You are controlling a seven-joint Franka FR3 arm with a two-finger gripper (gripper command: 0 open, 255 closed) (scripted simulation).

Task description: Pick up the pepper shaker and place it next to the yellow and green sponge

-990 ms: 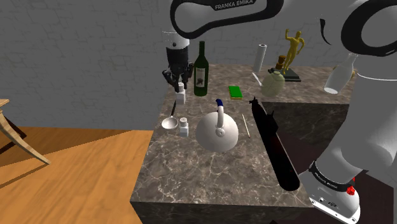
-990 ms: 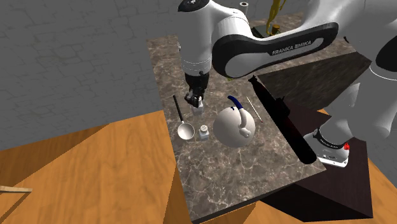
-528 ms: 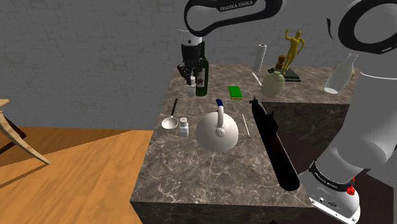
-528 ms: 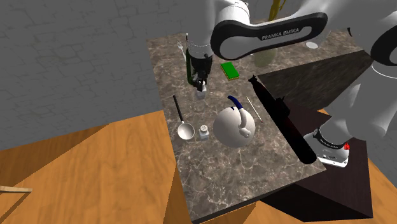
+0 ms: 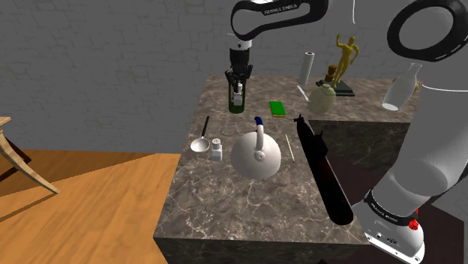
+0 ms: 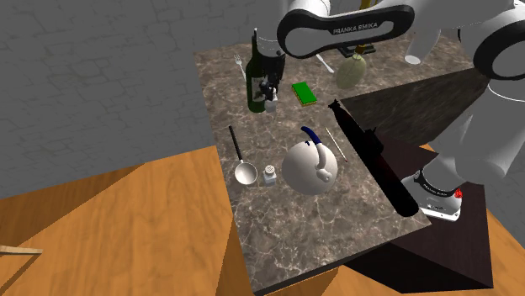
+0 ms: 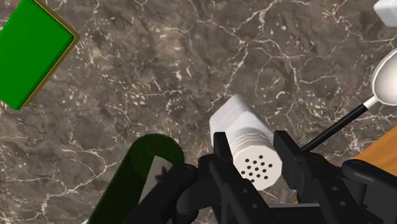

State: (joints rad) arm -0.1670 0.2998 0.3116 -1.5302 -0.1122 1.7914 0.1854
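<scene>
Shoulder view, L to R: ladle [image 5: 201, 139] and a second white shaker [image 5: 217, 148] sit on the marble counter [image 5: 225, 202]. Next is my gripper [image 5: 239, 90], right by the green wine bottle [image 5: 237, 105], then the green sponge [image 5: 278, 109] w/ yellow edge. Fingers [image 7: 222, 149] are pinching the white pepper shaker [image 7: 247, 147] by its sides, perforated cap toward the wrist cam, and it looks clear of the surface. So pick's done, I reckon. Left to do: carry it past the bottle, set it down beside the sponge, let go.
</scene>
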